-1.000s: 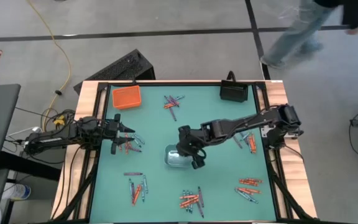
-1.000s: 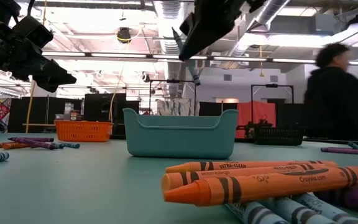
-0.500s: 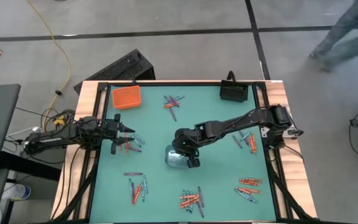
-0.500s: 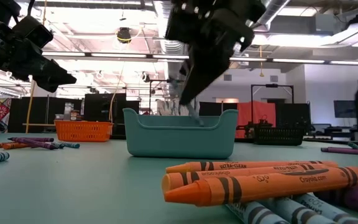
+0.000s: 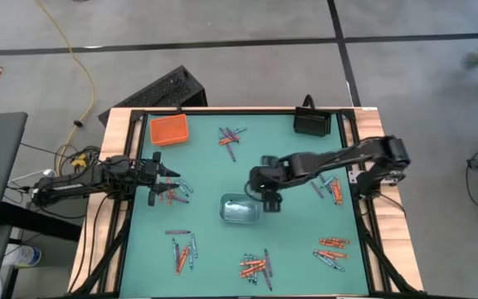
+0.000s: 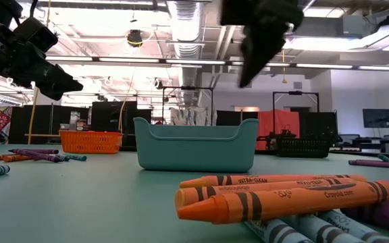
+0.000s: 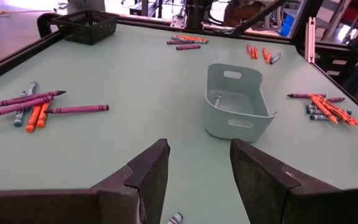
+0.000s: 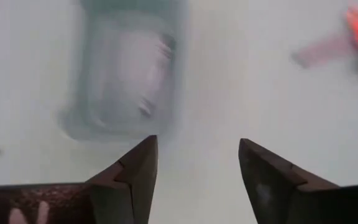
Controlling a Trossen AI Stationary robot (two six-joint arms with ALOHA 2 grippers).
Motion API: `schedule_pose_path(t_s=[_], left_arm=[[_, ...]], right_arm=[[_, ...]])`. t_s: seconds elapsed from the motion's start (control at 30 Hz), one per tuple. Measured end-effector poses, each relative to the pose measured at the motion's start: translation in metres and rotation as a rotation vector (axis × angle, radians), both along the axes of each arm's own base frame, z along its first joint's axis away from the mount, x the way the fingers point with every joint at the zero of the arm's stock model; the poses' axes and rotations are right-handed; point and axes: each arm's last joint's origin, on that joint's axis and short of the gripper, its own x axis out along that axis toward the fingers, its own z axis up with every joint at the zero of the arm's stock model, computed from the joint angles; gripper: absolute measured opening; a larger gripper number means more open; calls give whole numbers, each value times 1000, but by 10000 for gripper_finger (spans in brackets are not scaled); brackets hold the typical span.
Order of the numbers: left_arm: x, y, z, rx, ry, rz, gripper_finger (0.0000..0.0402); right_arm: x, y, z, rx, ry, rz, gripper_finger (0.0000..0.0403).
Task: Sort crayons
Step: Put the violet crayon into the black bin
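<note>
Several crayons (image 5: 331,191) are lying loose at three o'clock of the grey tray (image 5: 240,209), so the right gripper (image 5: 272,202), spread and empty beside it, is swinging away towards them.

**Lighting and picture quality across the four views**

Even overhead light covers the green-topped bench (image 5: 206,241), with only soft, short shadows under the arms. In the low view, long ceiling strip lights (image 6: 134,62) glare white against a dim back wall; the nearest orange paper-wrapped crayons (image 6: 282,196) are sharp, while the dark right gripper (image 6: 258,34) above is smeared by motion. The right wrist view is washed out and heavily blurred: the pale teal plastic tray (image 8: 126,74) shows only as a streaked shape. The left wrist view is crisp and bright, its lines bowing slightly toward the edges.
</note>
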Motion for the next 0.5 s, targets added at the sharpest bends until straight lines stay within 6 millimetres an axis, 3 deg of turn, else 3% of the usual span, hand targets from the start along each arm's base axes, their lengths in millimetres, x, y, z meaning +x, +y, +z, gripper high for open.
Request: schedule_pose_path(t_s=[0.1,0.33,0.5], left_arm=[[0,0,0,0,0,0,162],[0,0,0,0,0,0,162],[0,0,0,0,0,0,162]], right_arm=[[-27,-5,-7,-3,54,-140,214],[-97,-24,-68,70,165,-487,190],[-128,-38,-83,101,161,-661,178]])
